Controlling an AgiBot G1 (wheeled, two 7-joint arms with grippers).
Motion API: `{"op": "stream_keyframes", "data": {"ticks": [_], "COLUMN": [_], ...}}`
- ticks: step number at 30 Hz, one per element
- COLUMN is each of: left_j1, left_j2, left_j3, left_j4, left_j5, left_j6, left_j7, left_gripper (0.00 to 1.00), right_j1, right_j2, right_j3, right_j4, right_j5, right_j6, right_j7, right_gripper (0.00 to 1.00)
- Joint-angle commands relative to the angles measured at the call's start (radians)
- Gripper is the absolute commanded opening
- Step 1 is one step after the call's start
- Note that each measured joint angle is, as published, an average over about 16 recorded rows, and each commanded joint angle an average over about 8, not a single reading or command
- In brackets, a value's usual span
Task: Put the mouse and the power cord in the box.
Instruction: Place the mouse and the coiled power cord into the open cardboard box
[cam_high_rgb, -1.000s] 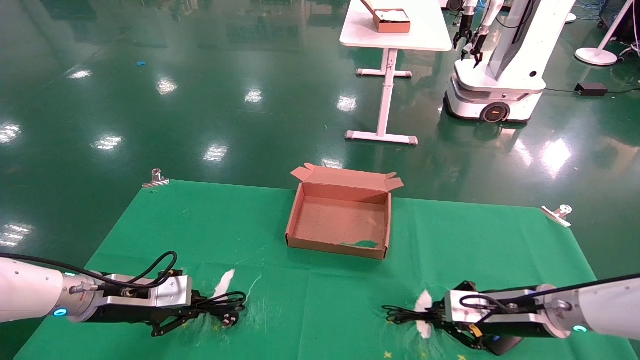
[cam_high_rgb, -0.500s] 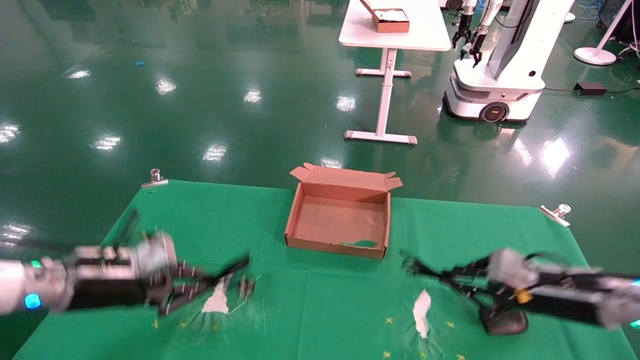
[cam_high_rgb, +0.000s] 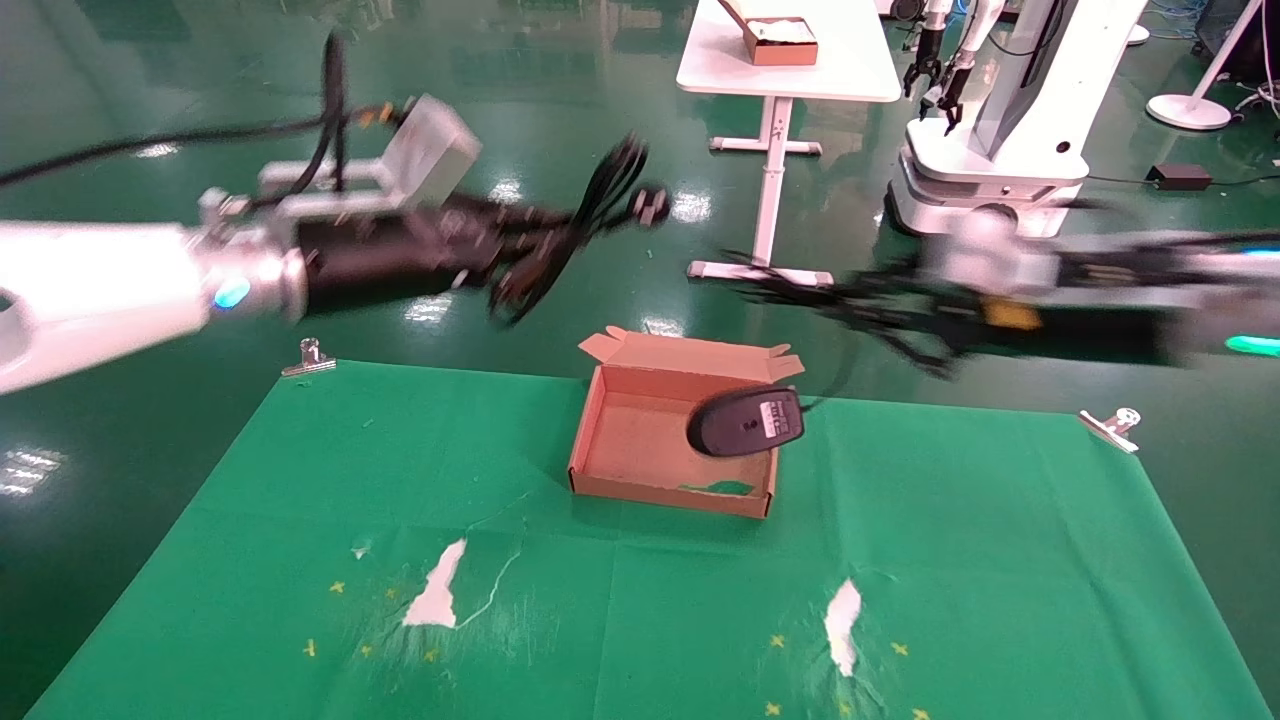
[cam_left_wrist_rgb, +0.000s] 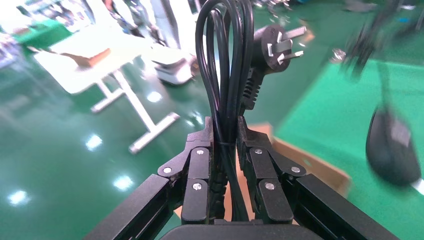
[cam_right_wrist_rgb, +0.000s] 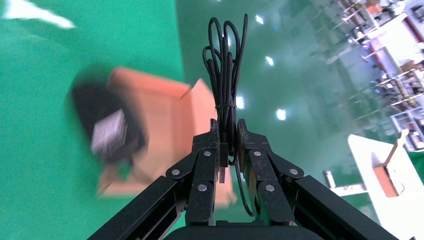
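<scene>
Well above the table (cam_high_rgb: 300, 480), we hold both cables.
Left gripper (cam_left_wrist_rgb: 223, 132) clamps the power cord (cam_left_wrist_rgb: 225, 75); right gripper (cam_right_wrist_rgb: 228, 131) pinches the mouse (cam_high_rgb: 747, 421) cable — mouse dangling over the box (cam_high_rgb: 640, 480) right rim.

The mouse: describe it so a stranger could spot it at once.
Find the green table and the open brown box at its far edge. The mouse hangs above the box's right wall: a black oval showing a pale label, dangling by its thin cable, whose bundle the right gripper holds.

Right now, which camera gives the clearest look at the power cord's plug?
The left wrist view: the plug shows sharp, prongs out, atop the looped power cord clamped in the left gripper. The head view shows it only as a blurred lump. The right wrist view doesn't show it.
</scene>
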Motion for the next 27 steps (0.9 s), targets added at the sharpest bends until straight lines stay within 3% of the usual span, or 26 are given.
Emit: {"op": "stream_keyframes", "data": {"ticks": [1,9,12,25,26,27], "left_j1": [-0.019,-0.006,0.007,0.037,0.035,0.032], "left_j2": [0.040,0.068,0.056,-0.014,-0.020,-0.027], "left_j3": [-0.008,-0.036,-0.042,-0.018,-0.014,-0.010], "left_j4": [-0.007,-0.030,-0.037,-0.057,-0.061,-0.065], "left_j5": [-0.013,-0.054,-0.062,-0.028,-0.022,-0.016], "left_j6": [-0.054,-0.112,-0.099,-0.003,0.007,0.019], "left_j7": [-0.008,0.000,0.008,0.031,0.035,0.040], "left_gripper": [0.00,0.00,0.00,0.00,0.00,0.00], "right_j1": [0.009,-0.034,-0.056,-0.197,-0.205,-0.213], "right_j2": [-0.067,-0.259,-0.300,-0.321,-0.321,-0.320], "right_j3": [-0.007,-0.006,-0.005,-0.011,-0.016,-0.020], "right_j4": [0.004,-0.077,-0.085,-0.024,-0.021,-0.017], "right_j5": [-0.014,-0.020,-0.017,0.023,0.022,0.022], "right_j6": [0.090,0.423,0.505,0.565,0.567,0.568], "right_j7": [0.031,-0.004,-0.006,0.060,0.065,0.069], "right_gripper": [0.00,0.00,0.00,0.00,0.03,0.16]}}
